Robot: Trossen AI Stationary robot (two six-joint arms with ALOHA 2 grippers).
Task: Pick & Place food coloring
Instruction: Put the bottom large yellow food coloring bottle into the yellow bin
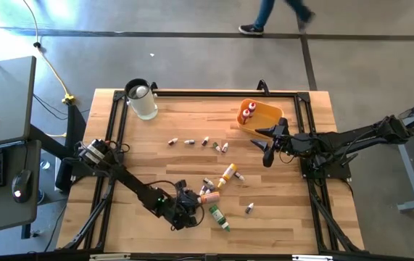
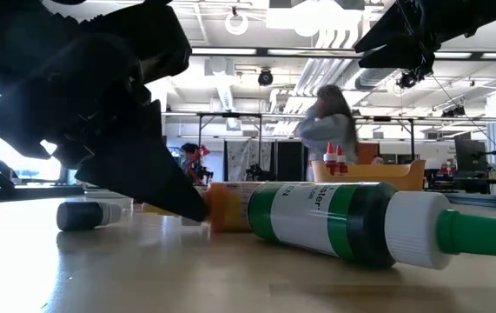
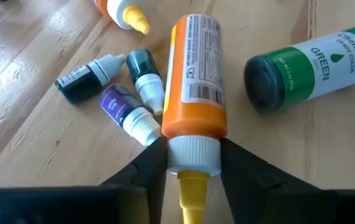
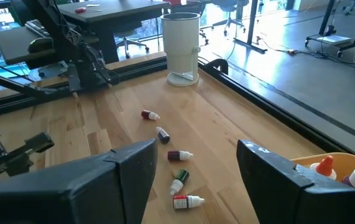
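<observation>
Food coloring bottles lie scattered on the wooden table. An orange bottle [image 3: 196, 68] with a white cap and yellow nozzle lies on its side near the table's near edge, and my left gripper [image 3: 192, 152] is shut on it. A green bottle [image 3: 308, 62] lies beside it, along with three small vials [image 3: 124, 106]. My right gripper [image 4: 193, 180] hangs open above the table's right side, next to the orange-yellow tray [image 1: 265, 114], which holds two red bottles [image 1: 248, 111]. A row of small vials [image 1: 199, 143] lies mid-table. My left gripper holds the orange bottle by its white cap [image 3: 193, 144], pinched between the two fingers [image 3: 149, 165], one on each side. The fingers come in low, along the bottle's length from its nozzle end. The bottle lies on its side on the table.
A white cylinder stands at the table's far left corner. A yellow-orange bottle [image 1: 227, 174] and one small vial [image 1: 249, 209] lie mid-table. A black frame rail [image 1: 112, 138] runs around the table. A person walks on the floor beyond the far edge [image 1: 275, 14].
</observation>
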